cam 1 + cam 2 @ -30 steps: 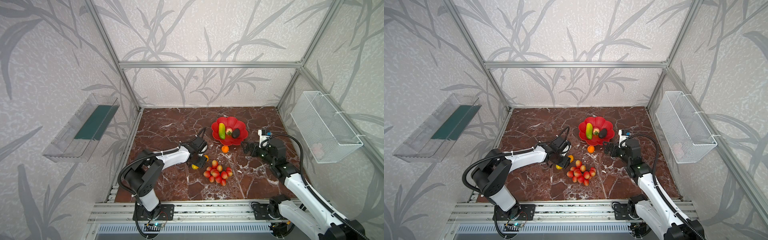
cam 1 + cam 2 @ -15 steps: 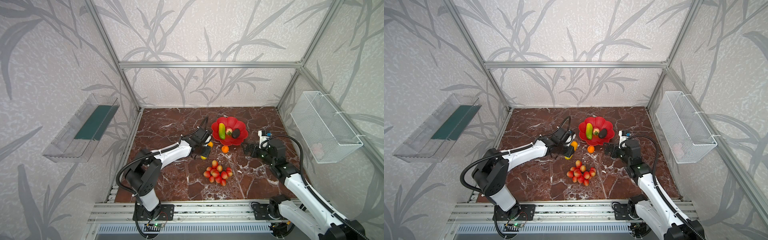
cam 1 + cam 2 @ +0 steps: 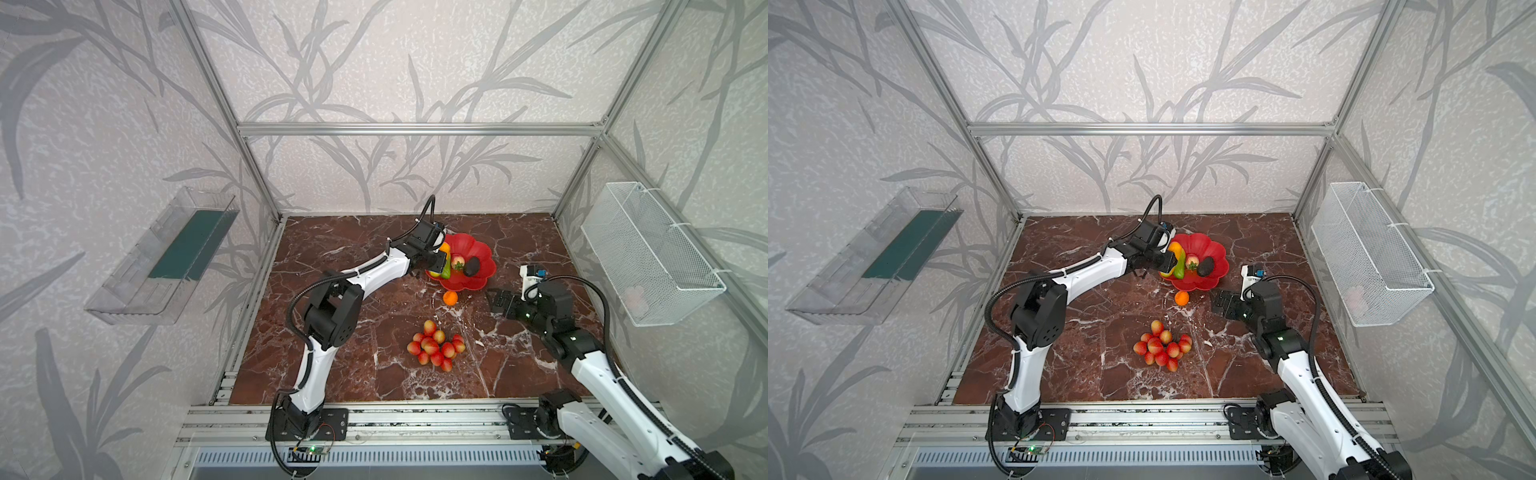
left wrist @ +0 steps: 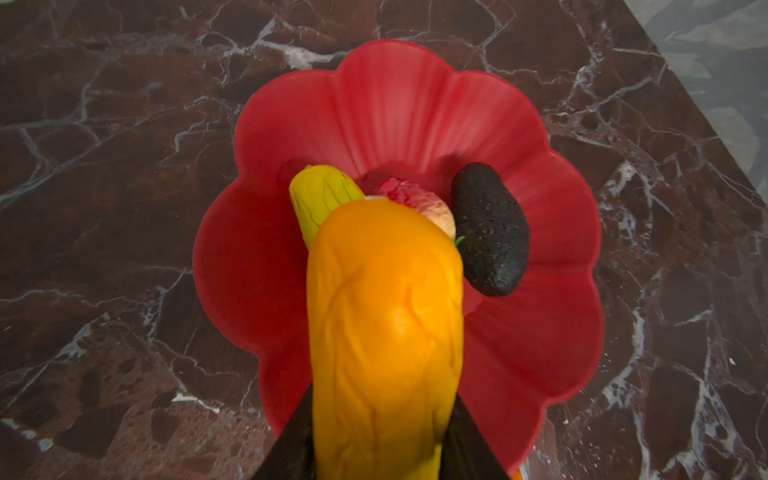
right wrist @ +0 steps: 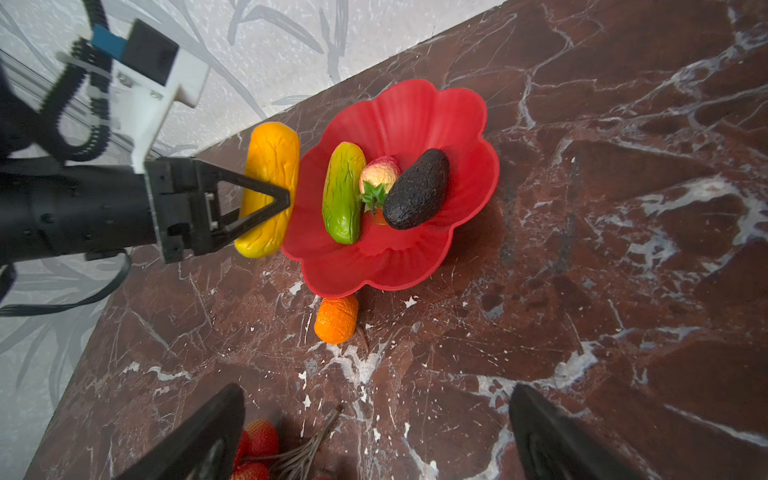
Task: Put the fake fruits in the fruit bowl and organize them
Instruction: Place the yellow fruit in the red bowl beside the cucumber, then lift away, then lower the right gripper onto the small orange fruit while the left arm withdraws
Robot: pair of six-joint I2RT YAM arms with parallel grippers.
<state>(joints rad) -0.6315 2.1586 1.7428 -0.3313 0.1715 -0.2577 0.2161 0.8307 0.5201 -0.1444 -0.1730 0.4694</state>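
The red flower-shaped fruit bowl (image 3: pixel 478 249) (image 5: pixel 415 108) stands at the back middle of the marble floor. In it lie a green oblong (image 5: pixel 343 195), a strawberry (image 5: pixel 380 172) and a dark avocado (image 5: pixel 417 189). My left gripper (image 3: pixel 442 262) (image 4: pixel 382 415) is shut on the yellow-orange oblong (image 4: pixel 386 311) (image 5: pixel 270 166), held above the bowl's left rim. A tiny orange ball (image 3: pixel 450 298) (image 5: pixel 336 318) rests on the floor just in front of the bowl. The red-yellow bunch (image 3: pixel 436 347) lies nearer the front. My right gripper (image 3: pixel 496 301) (image 5: pixel 376 392) is open and empty, right of the ball.
A white wire basket (image 3: pixel 648 253) hangs on the right wall and a clear plastic tray (image 3: pixel 166 257) on the left wall. Aluminium rails (image 3: pixel 374 419) run along the front edge.
My left gripper shut on the yellow-orange oblong beside the bunch, lifted it and carried it back and right to the bowl's left rim. The right arm stayed put.
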